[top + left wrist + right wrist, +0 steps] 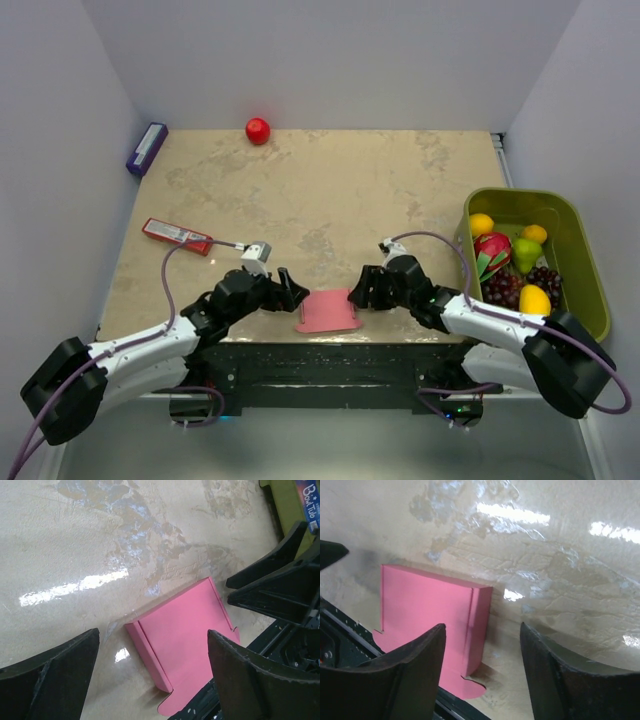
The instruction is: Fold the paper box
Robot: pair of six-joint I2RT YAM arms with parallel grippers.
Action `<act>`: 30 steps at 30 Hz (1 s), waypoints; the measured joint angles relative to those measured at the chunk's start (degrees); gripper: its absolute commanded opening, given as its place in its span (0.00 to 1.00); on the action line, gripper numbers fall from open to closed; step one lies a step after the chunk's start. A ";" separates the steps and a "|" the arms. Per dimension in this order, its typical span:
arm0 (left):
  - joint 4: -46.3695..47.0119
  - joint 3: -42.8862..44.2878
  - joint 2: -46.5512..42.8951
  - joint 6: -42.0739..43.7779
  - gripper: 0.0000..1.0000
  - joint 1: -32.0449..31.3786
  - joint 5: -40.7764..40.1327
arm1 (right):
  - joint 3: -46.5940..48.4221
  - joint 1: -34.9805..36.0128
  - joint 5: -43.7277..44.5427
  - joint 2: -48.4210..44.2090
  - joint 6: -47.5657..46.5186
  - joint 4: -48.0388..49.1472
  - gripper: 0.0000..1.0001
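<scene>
The pink paper box (329,311) lies at the table's near edge, folded shut into a low flat box, a rounded tab sticking out over the edge. In the left wrist view the box (187,642) sits between my open fingers, its left wall raised. In the right wrist view the box (432,617) lies at left, its right wall between my fingers. My left gripper (291,291) is open just left of the box. My right gripper (360,291) is open just right of it. Neither holds it.
A green bin (590,270) of toy fruit stands at right. A narrow red packet (176,235) lies at left, a purple box (146,148) at the far left corner, a red ball (258,130) at the back. The table's dark front edge (330,350) runs under the box.
</scene>
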 measured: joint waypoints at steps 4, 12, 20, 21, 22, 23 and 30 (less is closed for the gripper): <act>-2.69 0.00 -3.67 -0.37 0.95 0.11 0.00 | -2.67 -1.49 -3.87 2.03 0.04 2.69 0.51; -6.73 0.00 -10.86 -1.88 0.98 0.39 0.02 | -5.22 -3.28 -11.19 5.75 1.79 11.54 0.32; -10.23 0.22 -14.19 -3.15 1.00 0.48 0.17 | -7.08 -6.88 -15.43 5.51 2.89 14.88 0.07; -10.23 0.22 -14.25 -3.39 0.99 0.48 0.22 | -7.23 -7.21 -15.74 5.35 2.89 15.08 0.04; -10.23 0.22 -14.23 -3.58 1.00 0.48 0.31 | -7.43 -7.58 -16.17 5.16 2.95 15.32 0.00; -10.19 0.22 -14.14 -3.91 0.99 0.48 0.57 | -7.72 -8.02 -16.50 5.01 2.93 15.67 0.00; -6.19 -0.35 -9.86 -5.95 0.98 0.55 3.65 | -9.33 -10.58 -19.02 4.74 3.58 17.90 0.00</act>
